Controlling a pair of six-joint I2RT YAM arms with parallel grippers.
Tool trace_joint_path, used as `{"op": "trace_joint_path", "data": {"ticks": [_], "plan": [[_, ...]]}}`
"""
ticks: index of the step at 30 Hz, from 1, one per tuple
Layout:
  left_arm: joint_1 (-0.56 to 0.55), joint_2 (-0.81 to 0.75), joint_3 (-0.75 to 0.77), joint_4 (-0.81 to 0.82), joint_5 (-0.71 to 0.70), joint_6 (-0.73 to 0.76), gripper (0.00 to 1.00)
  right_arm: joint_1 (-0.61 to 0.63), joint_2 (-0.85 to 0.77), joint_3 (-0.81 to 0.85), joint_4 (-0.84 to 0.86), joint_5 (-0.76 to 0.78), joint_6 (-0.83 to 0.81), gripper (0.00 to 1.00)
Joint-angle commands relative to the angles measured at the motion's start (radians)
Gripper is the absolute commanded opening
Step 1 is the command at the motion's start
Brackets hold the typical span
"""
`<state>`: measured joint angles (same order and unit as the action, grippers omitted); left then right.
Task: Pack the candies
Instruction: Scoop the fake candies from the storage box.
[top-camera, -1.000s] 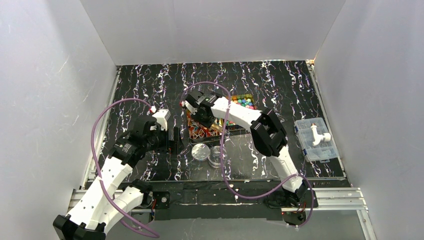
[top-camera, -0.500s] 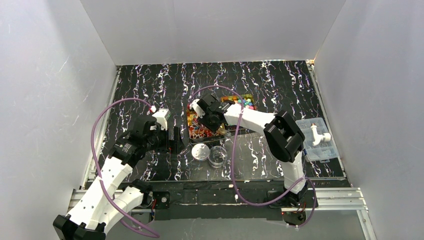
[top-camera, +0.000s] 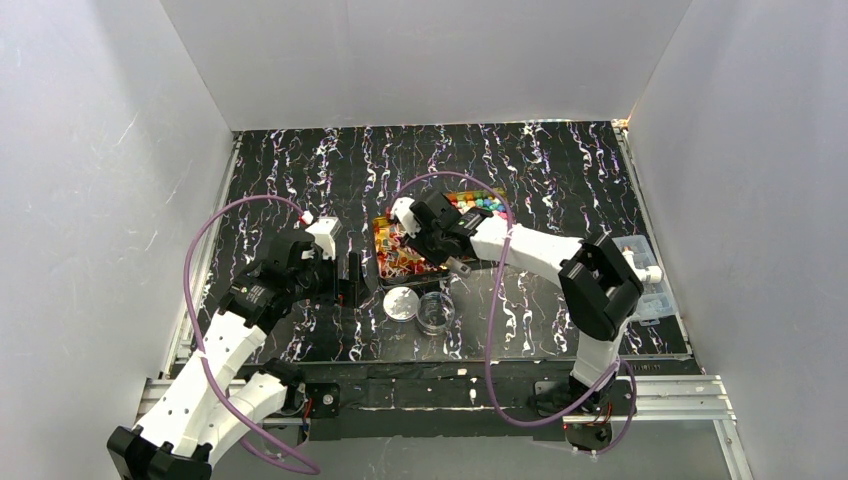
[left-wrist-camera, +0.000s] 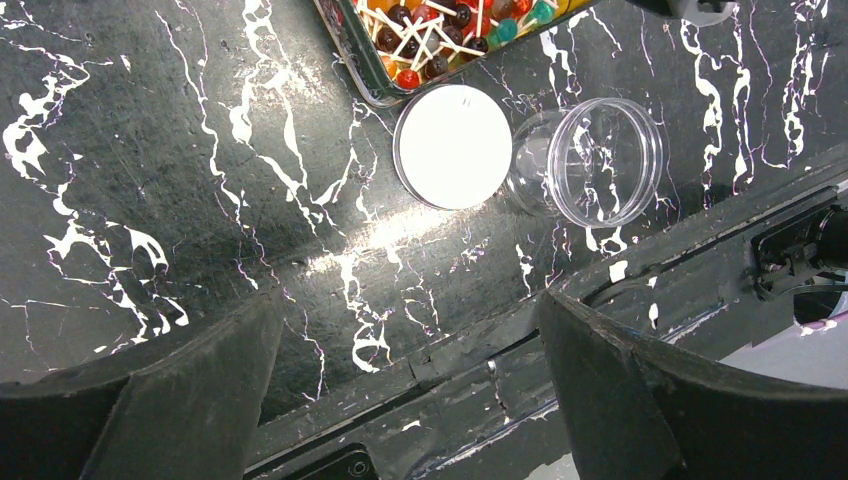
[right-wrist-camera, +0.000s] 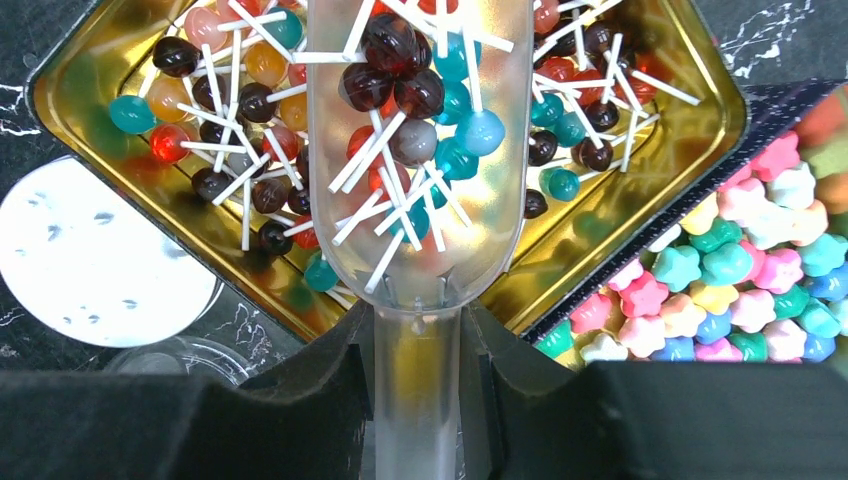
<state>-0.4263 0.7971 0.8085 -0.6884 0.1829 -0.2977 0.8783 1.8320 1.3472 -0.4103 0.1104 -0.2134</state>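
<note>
Right wrist: candies (right-wrist-camera: 415, 95) in pincer's (right-wrist-camera: 417, 345) scoop (right-wrist-camera: 330, 170)

No legible text, label, brand, number or sign is found in any view. Surfaces checked: the gold tin (right-wrist-camera: 700, 110), the clear scoop (right-wrist-camera: 417, 310) above it, the candies (right-wrist-camera: 745, 270) beside it, and the white lid (left-wrist-camera: 452, 146) and clear jar (left-wrist-camera: 610, 160) near it. The worktop (left-wrist-camera: 200, 200) bears white marbling streaks only, not writing.

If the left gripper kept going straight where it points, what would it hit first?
The left gripper likely meets the white round lid, short of the clear plastic jar; depth unclear.
</note>
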Motion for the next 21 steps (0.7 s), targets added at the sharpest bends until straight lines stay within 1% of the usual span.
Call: {"op": "trace_joint_path", "data": {"ticks": [1,9,14,21], "plan": [[0.002,0.002,-0.008,-0.005,-0.008,0.014,0.98,-0.006,-0.084,-0.016,0.055,-0.009,-0.015,0.01],[0.003,0.008,-0.007,-0.004,-0.001,0.015,0.98,-0.006,-0.189,-0.063,0.004,-0.025,-0.026,0.01],[0.003,0.011,-0.007,-0.002,0.004,0.017,0.98,-0.004,-0.28,-0.109,-0.065,-0.044,-0.024,0.01],[0.003,0.008,-0.006,-0.002,0.004,0.015,0.98,0.013,-0.403,-0.161,-0.16,-0.031,-0.007,0.01]]}}
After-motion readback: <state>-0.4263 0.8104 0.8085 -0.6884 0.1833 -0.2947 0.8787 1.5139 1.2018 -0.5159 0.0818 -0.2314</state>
